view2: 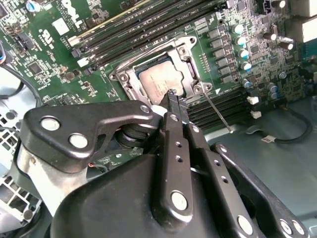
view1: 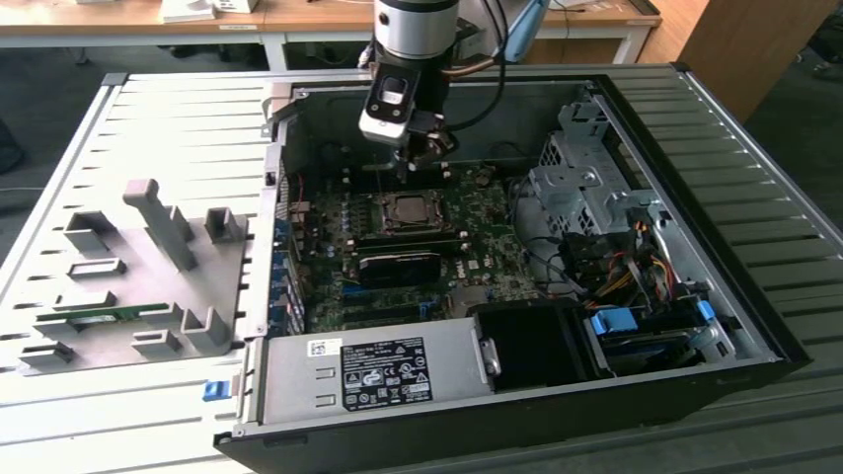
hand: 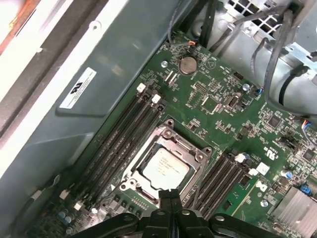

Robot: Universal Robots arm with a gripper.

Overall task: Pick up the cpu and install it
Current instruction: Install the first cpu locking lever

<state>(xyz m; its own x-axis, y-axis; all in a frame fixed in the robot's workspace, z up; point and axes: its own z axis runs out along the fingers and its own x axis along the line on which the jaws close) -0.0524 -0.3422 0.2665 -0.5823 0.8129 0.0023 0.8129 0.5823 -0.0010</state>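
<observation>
You are working inside the big black open-sided computer case (view1: 737, 326), which is lying on the ribbed grey metal table (view1: 172, 109). Take the black square socket with its metal frame (hand: 166, 166) as your landmark. It is sitting in the middle of the green motherboard (hand: 223, 119), with rows of long black memory slots (hand: 126, 136) running along two of its sides.

The cpu (hand: 165, 166), a small flat square chip with a silver-grey top, is already lying inside that socket frame, flat as far as the wrist views show. The thin wire retention lever (view2: 218, 113) is standing out beside the socket, so by my reading the chip is placed but not clamped down.

Your black two-finger gripper (view2: 173, 95) is hanging just above the socket's edge in both wrist views, its fingers pressed together with nothing between them. In the exterior view it is hovering directly over the socket.

To do this step well, I judge you should be checking that the chip is sitting level within the frame on all four sides, and be keeping the closed fingertips (hand: 168, 194) off the silver top and the slots alongside the socket.
</observation>
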